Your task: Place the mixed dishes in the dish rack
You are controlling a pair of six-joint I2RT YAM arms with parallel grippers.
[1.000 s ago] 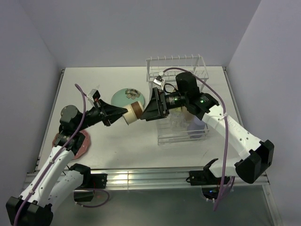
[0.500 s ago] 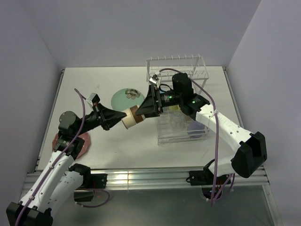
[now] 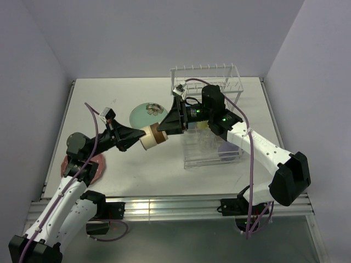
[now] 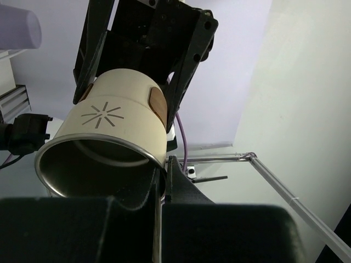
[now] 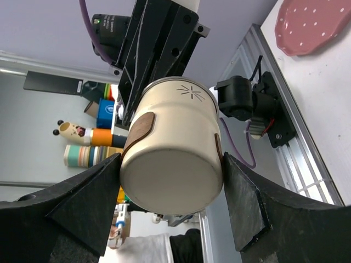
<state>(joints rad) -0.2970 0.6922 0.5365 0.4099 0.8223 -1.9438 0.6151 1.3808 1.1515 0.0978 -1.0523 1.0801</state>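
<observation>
The tan cup (image 3: 147,137) with a brown patch hangs in mid-air between both arms, left of the dish rack (image 3: 205,74). My left gripper (image 3: 137,136) is shut on its rim, one finger inside the mouth, as the left wrist view (image 4: 164,175) shows on the cup (image 4: 118,126). My right gripper (image 3: 162,127) straddles the cup's base (image 5: 175,142), and both of its fingers (image 5: 88,203) press the sides. The mint-green plate (image 3: 143,114) lies behind the cup. The pink dotted plate (image 3: 94,167) lies at the left, under my left arm.
The rack's lower basket (image 3: 214,160) holds a lavender cup (image 3: 227,148) and a clear glass (image 3: 207,143). The upright prongs stand at the back. A metal rail (image 3: 164,205) runs along the table's near edge.
My right gripper has moved left over the cup's base. The cup and my left arm have shifted slightly left and toward the near edge.
</observation>
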